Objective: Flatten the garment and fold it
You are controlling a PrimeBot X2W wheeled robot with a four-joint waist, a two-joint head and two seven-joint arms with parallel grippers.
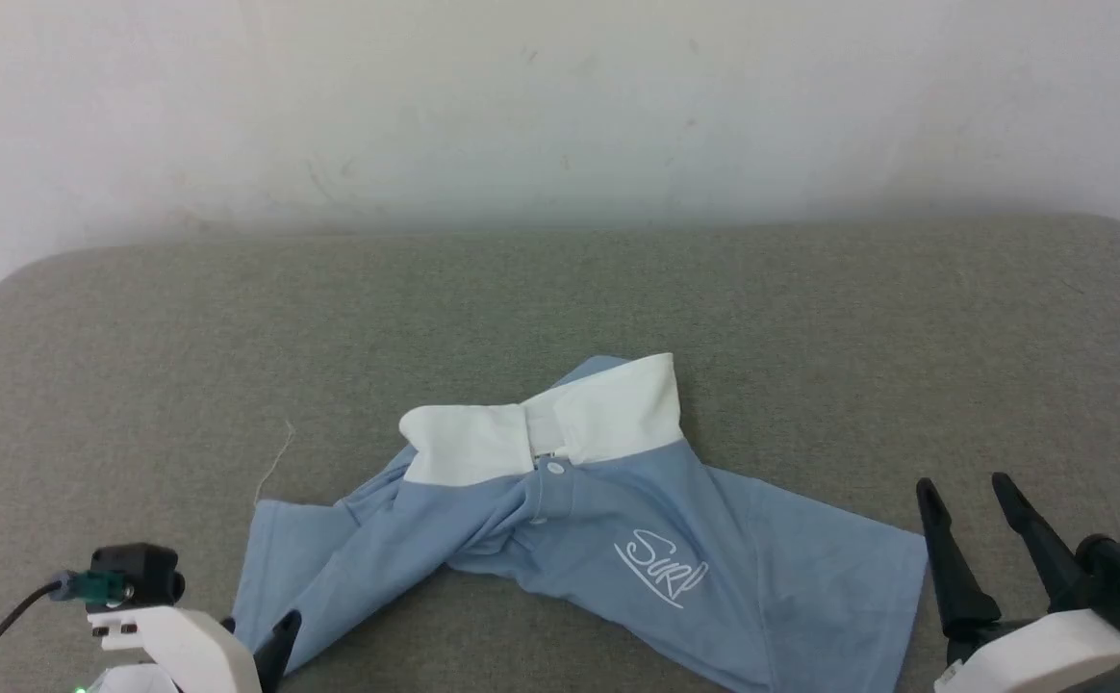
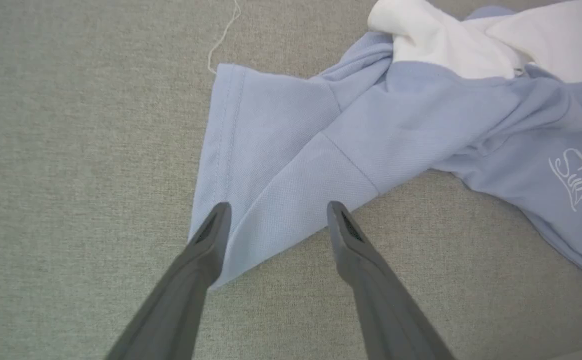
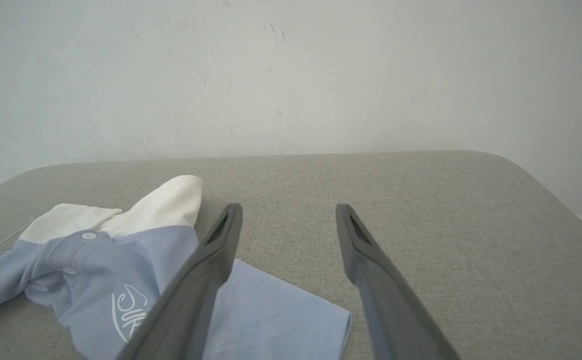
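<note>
Garment [image 1: 618, 539] is laid crumpled on the grey table [image 1: 810, 318], sleeves spread outward. Left claw [image 2: 278, 207] is held released, fingers parted over one sleeve's corner; right claw [image 3: 288, 207] is held released near the other sleeve.

left wrist shell [image 1: 190, 650]: smooth white plastic, rounded
black camera block [image 1: 137, 568]: boxy, teal plug, thin black cable trailing left
right gripper [image 1: 962, 483]: two long dark tapered fingers, pointed tips, black base, white shell
finger pads [image 2: 349, 229]: recessed darker insets near tips
</note>
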